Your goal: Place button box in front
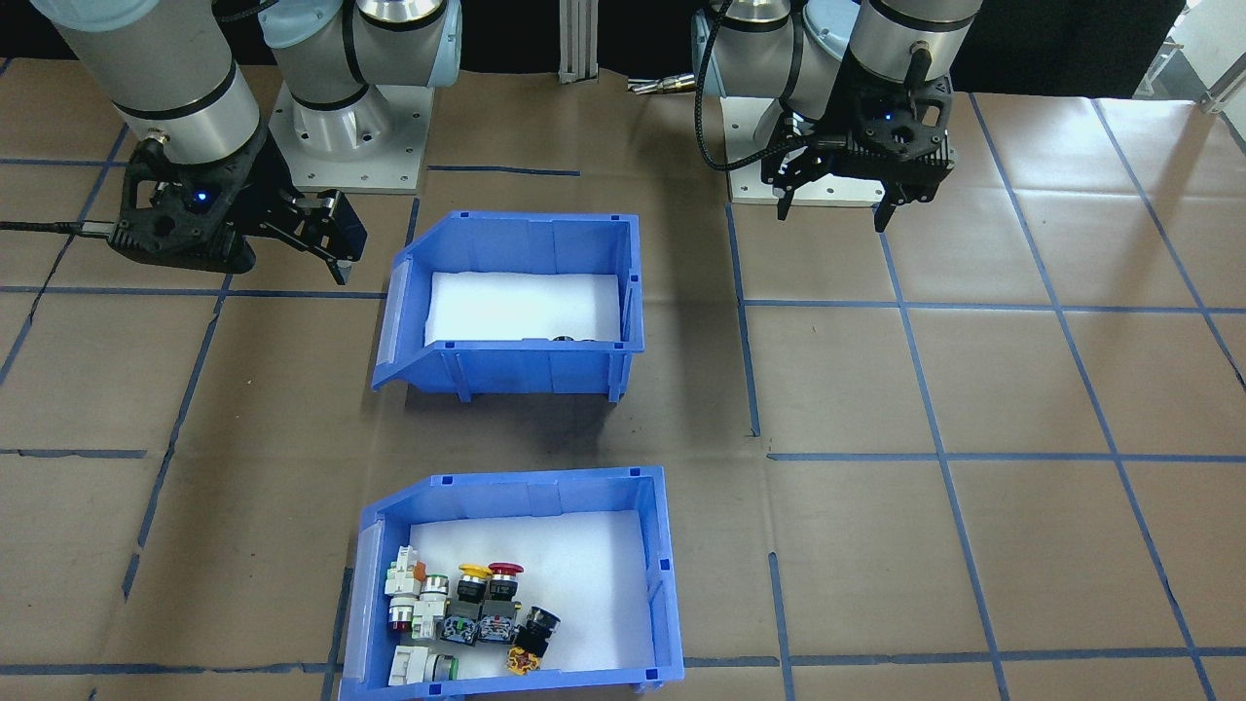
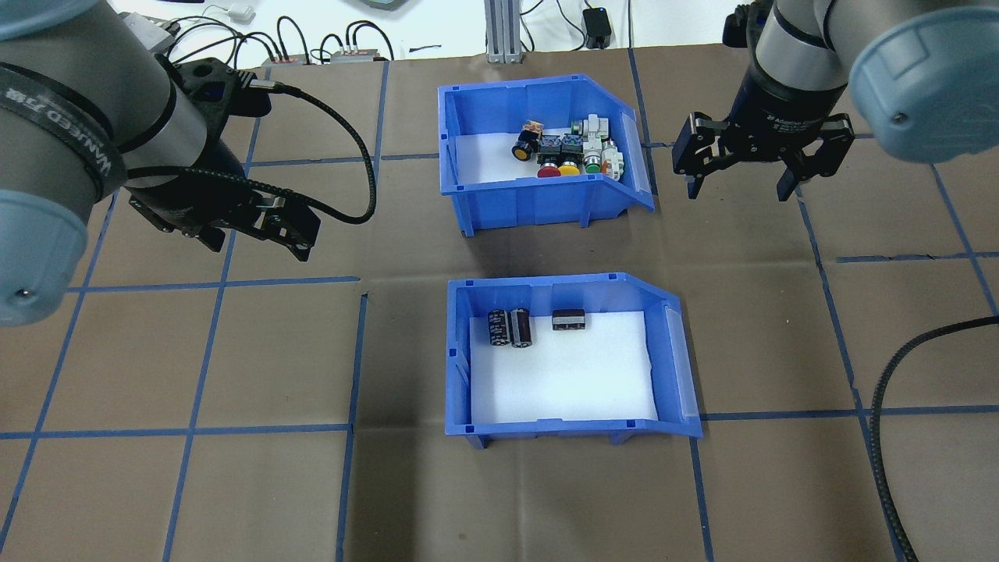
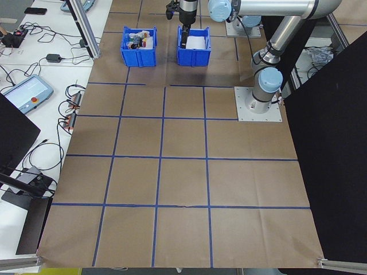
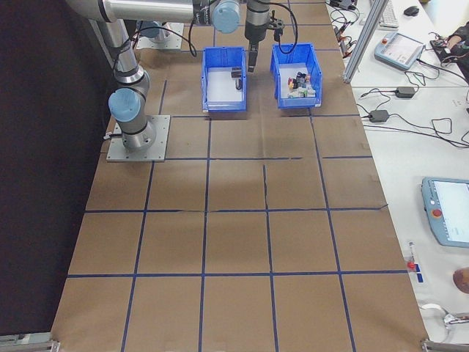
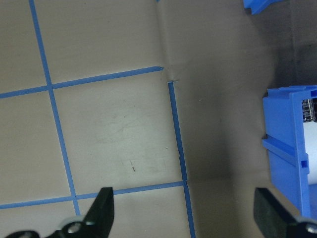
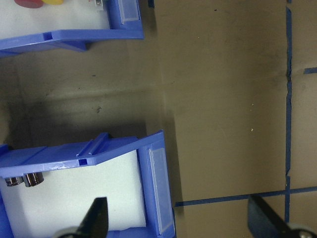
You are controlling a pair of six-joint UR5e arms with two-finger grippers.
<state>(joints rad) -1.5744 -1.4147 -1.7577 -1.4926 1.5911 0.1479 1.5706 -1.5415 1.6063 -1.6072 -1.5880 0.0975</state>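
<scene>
Brown paper, blue-taped grid — two blue plastic bins sitting apart.
Foam-lined button box (image 2: 538, 168) is lying crosswise, sloped mouth rightward; left gripper (image 2: 257, 226) and right gripper (image 2: 737, 168) are hovering, jaws spread.

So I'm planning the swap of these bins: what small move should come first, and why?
Probably bring the right gripper across to the button box and lower it at the rim. Both grippers hang open, apart from the bins; the box sits at the far side, behind the other bin, which is nearer that gripper.

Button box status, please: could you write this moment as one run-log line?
button box: far row, untouched | other bin: near robot | left end effector: open, empty | right end effector: open, empty
</scene>
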